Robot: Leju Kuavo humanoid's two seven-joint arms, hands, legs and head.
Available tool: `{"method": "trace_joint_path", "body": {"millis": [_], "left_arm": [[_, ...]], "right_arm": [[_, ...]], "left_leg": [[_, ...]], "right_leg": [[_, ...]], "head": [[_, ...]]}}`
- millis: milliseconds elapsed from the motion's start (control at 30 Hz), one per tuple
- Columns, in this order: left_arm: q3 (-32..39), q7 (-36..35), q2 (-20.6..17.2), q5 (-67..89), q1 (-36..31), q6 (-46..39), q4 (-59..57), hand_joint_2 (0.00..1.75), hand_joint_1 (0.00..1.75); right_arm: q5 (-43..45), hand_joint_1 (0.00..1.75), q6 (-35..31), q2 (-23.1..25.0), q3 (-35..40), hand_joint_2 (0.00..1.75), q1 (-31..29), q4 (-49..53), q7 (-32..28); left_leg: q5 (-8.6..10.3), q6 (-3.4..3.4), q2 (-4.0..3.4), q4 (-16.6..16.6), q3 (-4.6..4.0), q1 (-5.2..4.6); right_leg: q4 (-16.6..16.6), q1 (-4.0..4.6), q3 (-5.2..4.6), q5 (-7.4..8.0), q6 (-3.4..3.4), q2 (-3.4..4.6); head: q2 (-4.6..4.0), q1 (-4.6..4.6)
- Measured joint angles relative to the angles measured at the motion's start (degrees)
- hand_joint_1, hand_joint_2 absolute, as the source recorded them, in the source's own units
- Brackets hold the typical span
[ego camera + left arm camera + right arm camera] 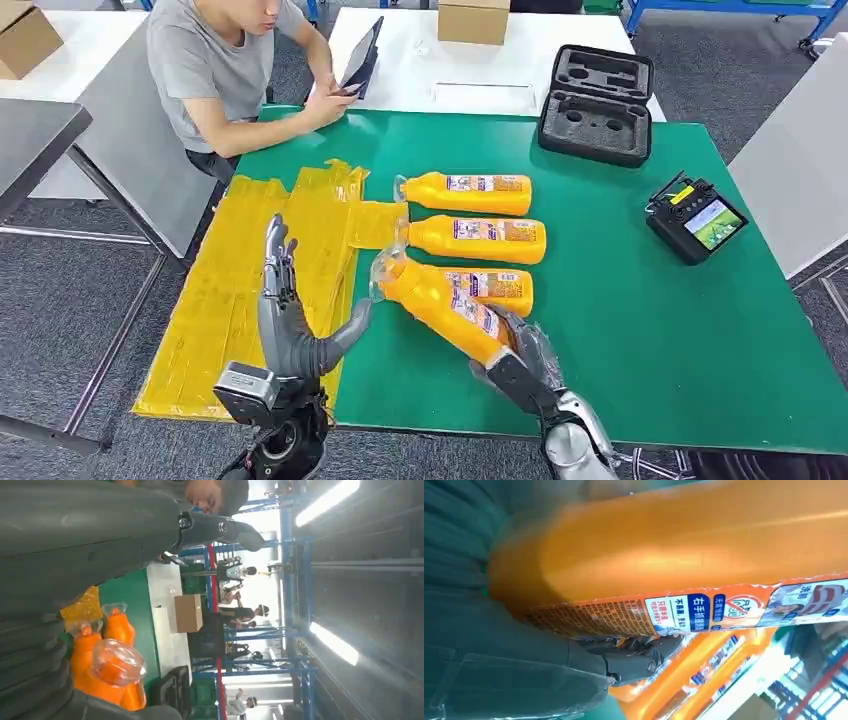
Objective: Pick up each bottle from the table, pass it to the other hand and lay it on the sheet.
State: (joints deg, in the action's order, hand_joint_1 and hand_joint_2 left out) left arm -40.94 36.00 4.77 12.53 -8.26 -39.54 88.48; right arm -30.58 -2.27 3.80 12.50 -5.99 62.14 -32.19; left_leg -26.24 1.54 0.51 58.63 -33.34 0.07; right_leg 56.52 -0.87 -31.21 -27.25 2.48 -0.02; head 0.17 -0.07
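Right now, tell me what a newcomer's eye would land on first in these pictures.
The right hand holds a bright orange plastic bottle tilted above the green table, its clear cap aimed at the open left hand. Three more orange bottles lie side by side behind it. A crinkled yellow plastic sheet covers the table's left edge.

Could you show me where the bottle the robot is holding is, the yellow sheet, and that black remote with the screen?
held bottle (440, 300): head view, on its orange body, above the right hand (525, 355).
yellow sheet (230, 290): head view, on its bare middle.
black remote (697, 220): head view, beside its lit screen.
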Motion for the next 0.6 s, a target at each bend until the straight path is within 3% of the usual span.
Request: {"method": "trace_joint_path", "body": {"millis": [600], "left_arm": [[-1.64, 0.0, -1.33, -3.92, 0.0, 4.47, -0.94, 1.75, 0.0]], "right_arm": [[3.0, 1.75, -1.23, 1.84, -2.74, 1.75, 0.03, 0.39, -3.11]], "left_leg": [[0.0, 0.0, 0.0, 0.0, -0.02, 0.01]], "right_leg": [[0.0, 0.01, -0.04, 0.0, 0.0, 0.0]], "head": [[-0.02, 0.02]]}}
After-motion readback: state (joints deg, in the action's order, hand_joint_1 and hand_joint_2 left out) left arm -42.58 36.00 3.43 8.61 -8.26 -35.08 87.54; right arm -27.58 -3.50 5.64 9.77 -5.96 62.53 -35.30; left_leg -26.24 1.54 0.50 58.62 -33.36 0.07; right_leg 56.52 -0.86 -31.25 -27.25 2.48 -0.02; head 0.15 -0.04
